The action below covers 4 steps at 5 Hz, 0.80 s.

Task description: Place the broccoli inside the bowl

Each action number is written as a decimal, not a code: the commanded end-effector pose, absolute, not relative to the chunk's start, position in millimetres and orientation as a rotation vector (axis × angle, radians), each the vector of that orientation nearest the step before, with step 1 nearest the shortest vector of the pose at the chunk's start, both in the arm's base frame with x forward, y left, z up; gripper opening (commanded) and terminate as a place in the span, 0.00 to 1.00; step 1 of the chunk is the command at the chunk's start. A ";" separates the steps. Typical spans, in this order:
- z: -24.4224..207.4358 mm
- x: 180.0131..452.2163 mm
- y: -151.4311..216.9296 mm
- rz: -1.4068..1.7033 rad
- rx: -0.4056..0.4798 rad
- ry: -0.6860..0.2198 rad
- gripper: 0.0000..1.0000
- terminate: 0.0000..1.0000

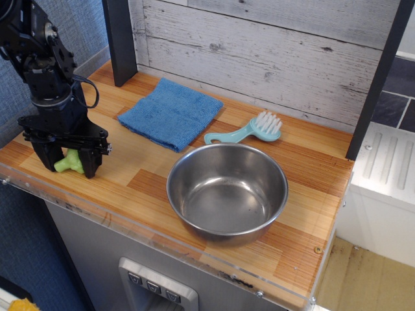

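broccoli: small lime-green plastic toy floret (70, 162), lower left of frame, on the wooden counter near its front edge
claw: black robot gripper (68, 164) straddling the floret, one dark finger on each side, tips down at the counter surface
claw state: jaws close in on the broccoli from both sides; can't tell whether they actually press on it
arm: black, comes down from upper left corner
bowl: large round shiny stainless-steel bowl (227, 192), centre of frame, well to the right of the broccoli, upright
cloth: blue folded towel (170, 113), upper centre-left, behind broccoli and bowl
brush: pale teal brush with white bristles (249, 131), just behind the bowl's rim, right of the towel
counter: striped wood top (139, 170), clear plastic strip along the front
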<state>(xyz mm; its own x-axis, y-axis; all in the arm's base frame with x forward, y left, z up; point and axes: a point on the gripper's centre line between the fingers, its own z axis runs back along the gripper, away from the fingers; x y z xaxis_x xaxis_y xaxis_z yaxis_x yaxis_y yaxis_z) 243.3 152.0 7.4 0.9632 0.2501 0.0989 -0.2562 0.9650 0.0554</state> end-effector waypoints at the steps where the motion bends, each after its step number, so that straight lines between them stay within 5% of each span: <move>1: 20.5 244.1 152.4 0.249 0.076 -0.123 0.00 0.00; 4: 79.8 266.1 120.0 0.160 0.090 -0.250 0.00 0.00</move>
<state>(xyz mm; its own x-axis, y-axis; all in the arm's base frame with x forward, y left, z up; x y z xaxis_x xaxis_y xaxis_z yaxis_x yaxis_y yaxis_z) 264.6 115.4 66.6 0.9672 0.1485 0.2063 -0.1626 0.9852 0.0534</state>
